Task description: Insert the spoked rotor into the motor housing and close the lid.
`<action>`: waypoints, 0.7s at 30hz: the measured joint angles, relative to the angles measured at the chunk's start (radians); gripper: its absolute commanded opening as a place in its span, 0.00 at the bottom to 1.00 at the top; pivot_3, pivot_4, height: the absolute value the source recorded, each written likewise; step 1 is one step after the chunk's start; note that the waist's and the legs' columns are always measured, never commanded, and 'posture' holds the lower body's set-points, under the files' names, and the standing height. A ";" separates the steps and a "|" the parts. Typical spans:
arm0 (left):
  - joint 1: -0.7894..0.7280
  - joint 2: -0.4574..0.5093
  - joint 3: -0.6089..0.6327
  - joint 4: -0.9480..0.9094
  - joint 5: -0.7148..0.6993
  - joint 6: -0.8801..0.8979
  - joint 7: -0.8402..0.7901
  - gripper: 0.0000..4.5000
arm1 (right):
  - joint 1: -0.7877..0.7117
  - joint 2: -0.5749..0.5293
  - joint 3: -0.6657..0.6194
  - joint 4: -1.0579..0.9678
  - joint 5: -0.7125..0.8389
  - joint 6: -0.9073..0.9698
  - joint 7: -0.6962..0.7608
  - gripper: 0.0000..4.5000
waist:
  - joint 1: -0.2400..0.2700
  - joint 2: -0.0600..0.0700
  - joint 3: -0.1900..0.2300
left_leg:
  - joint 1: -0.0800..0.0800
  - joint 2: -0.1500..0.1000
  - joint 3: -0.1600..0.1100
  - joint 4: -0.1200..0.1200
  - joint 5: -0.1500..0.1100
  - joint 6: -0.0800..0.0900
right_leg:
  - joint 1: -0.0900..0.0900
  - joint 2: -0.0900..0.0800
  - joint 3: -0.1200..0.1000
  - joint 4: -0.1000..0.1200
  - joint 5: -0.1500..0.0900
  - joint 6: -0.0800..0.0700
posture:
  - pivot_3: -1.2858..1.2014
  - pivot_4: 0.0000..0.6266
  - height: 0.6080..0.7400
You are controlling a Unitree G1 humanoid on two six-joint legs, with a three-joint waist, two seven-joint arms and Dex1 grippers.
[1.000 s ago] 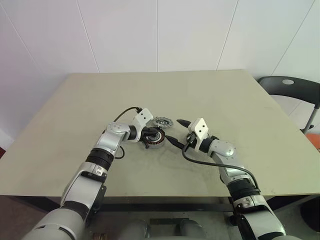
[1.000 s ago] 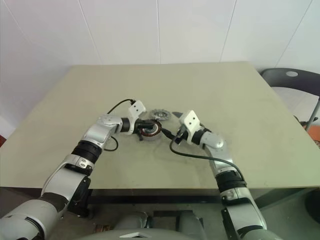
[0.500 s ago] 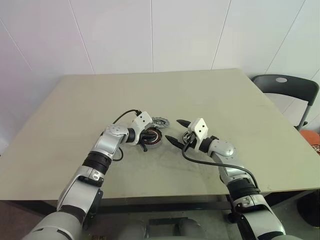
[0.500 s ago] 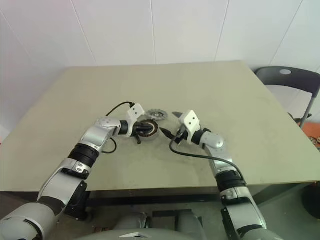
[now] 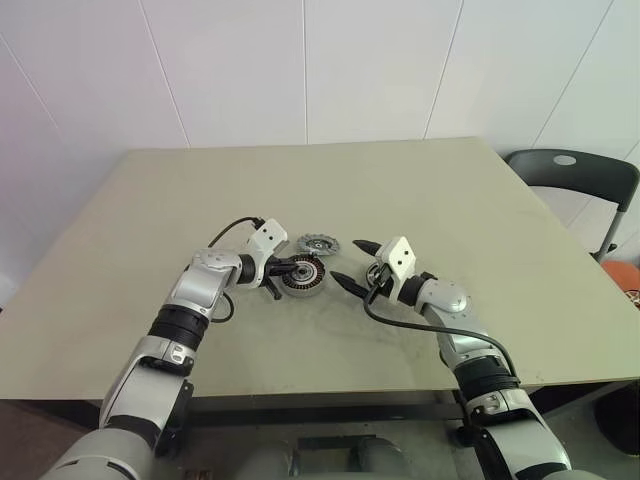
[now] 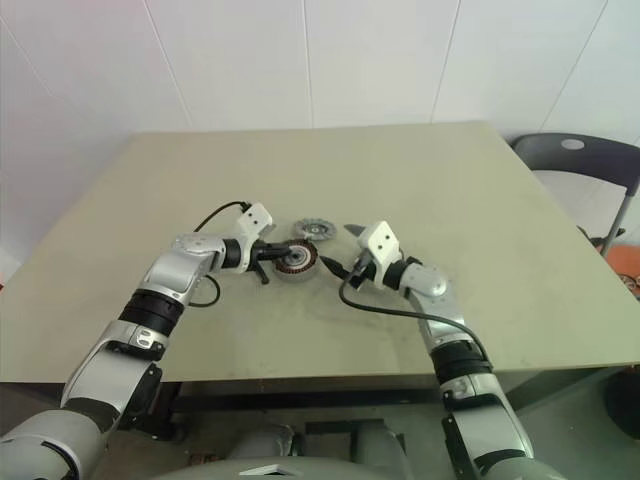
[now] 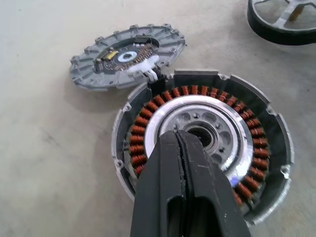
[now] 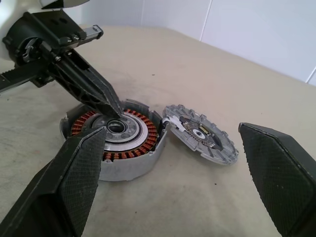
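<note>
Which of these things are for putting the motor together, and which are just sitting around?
For the job:
- motor housing
- its lid, lying open
- spoked rotor
- left gripper, jaws shut, over the housing's hub

Just sitting around:
- black chair beside the table

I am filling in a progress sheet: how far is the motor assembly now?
Done: the lid lies open beside the motor housing. In hand: nothing; the shut left end effector points at the hub, the right end effector is open, empty. Left: the spoked rotor lies on the table; insert it, close the lid.
</note>
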 measured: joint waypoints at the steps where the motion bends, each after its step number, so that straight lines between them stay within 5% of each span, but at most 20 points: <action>1: 0.005 -0.003 0.000 -0.007 -0.005 0.003 0.000 0.01 | 0.000 0.000 0.000 0.001 0.000 0.000 0.001 1.00 | 0.001 0.000 0.000 | 0.000 0.000 0.000 0.000 0.000 0.000 | 0.000 0.000 0.000 0.000 0.000 0.000 | 0.52 0.00 1.00; 21: 0.011 -0.039 -0.002 -0.002 -0.031 -0.002 0.053 0.01 | 0.009 -0.032 -0.001 -0.038 0.034 0.058 0.084 1.00 | 0.000 0.000 0.000 | 0.000 0.000 0.000 0.000 0.000 0.000 | 0.000 0.000 0.000 0.000 0.000 0.000 | 0.52 0.00 1.00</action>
